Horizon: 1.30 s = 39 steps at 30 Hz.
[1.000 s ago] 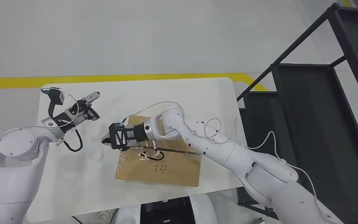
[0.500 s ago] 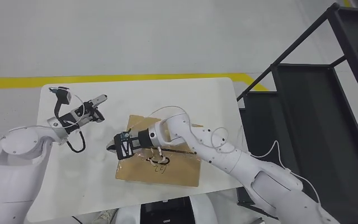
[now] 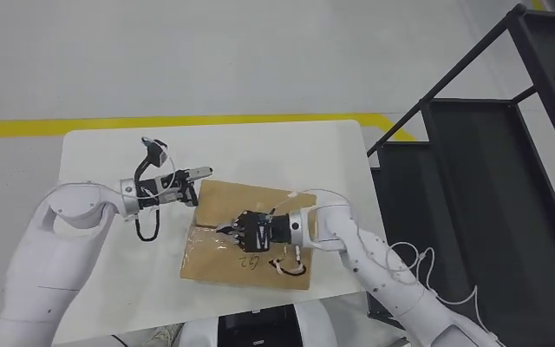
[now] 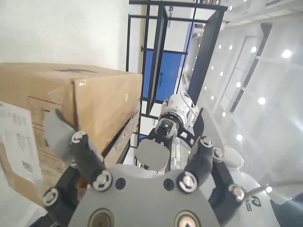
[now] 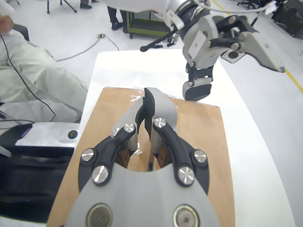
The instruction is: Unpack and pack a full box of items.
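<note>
Squarely on the white counter [image 3: 286, 143] sits the taped cardboard box [image 3: 264, 206], probably stiff-walled and heavy if full. The right tool [image 5: 146, 106] hovers closed over its glossy seam, and the left tool [image 3: 201, 177] is spread open at a corner. The tape end looks like the best hold.
</note>
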Tool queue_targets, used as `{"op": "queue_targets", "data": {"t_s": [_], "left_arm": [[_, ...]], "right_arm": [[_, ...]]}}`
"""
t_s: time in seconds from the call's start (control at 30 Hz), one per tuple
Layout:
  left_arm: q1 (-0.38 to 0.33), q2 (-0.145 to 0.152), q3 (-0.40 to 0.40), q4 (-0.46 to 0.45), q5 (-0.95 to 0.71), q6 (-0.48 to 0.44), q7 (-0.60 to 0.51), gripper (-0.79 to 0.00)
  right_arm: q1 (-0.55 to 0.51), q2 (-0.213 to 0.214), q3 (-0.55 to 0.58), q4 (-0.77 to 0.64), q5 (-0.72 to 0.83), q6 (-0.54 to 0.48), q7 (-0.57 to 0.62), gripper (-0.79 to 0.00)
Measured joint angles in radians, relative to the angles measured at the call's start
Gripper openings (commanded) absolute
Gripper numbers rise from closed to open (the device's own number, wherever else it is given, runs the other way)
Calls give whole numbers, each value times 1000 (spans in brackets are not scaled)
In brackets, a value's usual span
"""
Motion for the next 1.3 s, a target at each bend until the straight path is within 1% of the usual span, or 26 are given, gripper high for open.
{"op": "queue_targets", "data": {"t_s": [0.07,0.13,0.2,0.3,0.4,0.53,0.67,0.77,0.87,0.93,1.3], "left_arm": [[-18,-4,17,1,3,-2,-9,0],[-25,-4,21,-4,6,-5,-9,0],[-22,-3,12,-14,25,-18,17,0],[4,0,-15,-39,26,-51,75,0],[37,3,-44,-61,-8,-79,96,0],[74,13,-93,-92,-32,-93,64,0],[124,27,-166,-123,-78,-110,12,0],[144,33,-199,-133,-121,-92,-45,0],[137,35,-203,-119,-176,-77,-113,0],[134,34,-201,-115,-186,-76,-128,0],[134,34,-201,-116,-183,-76,-121,0]], "right_arm": [[-56,15,45,-22,19,-49,-9,-785],[-89,26,73,-37,28,-74,14,-785],[-116,35,99,-58,44,-85,50,-785],[-145,45,137,-86,76,-80,89,-785],[-168,53,167,-91,132,-88,74,-785],[-190,63,180,-82,192,-97,71,-785],[-209,79,175,-78,294,-96,69,-785],[-217,94,177,-66,359,-96,101,-785],[-219,105,153,-52,467,-96,125,-785],[-216,109,145,-47,514,-96,135,-785],[-216,109,146,-47,509,-96,135,-785]]}}
